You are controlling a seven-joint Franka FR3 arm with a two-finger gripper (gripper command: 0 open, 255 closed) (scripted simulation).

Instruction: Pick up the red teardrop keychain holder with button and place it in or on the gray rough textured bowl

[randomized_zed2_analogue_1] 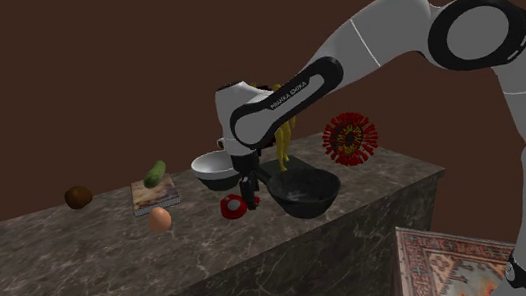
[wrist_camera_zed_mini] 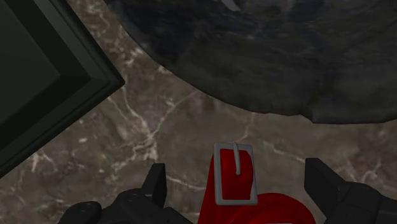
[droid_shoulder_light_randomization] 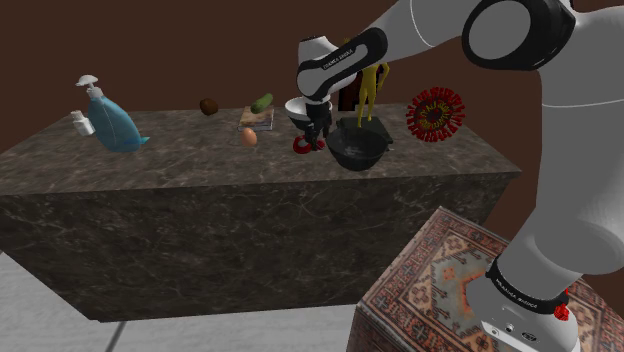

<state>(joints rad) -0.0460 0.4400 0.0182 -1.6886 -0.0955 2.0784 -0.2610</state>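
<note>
Dark veined marble counter (droid_shoulder_light_randomization: 200, 170) stands before a brown wall. On it the red keychain holder (wrist_camera_zed_mini: 254, 207) lies just left of the dark rough bowl (droid_shoulder_light_randomization: 358, 150) in the shoulder view. The gripper (wrist_camera_zed_mini: 236, 167) straddles it, fingers spread wide, neither visibly touching the holder.

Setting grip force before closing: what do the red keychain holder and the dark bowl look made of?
Red keychain holder: smooth, uniform red, probably plastic; its grey clip looks matte, metal or plastic, unclear. Bowl: dark grey, mottled rough surface, perhaps stone or ceramic.
</note>
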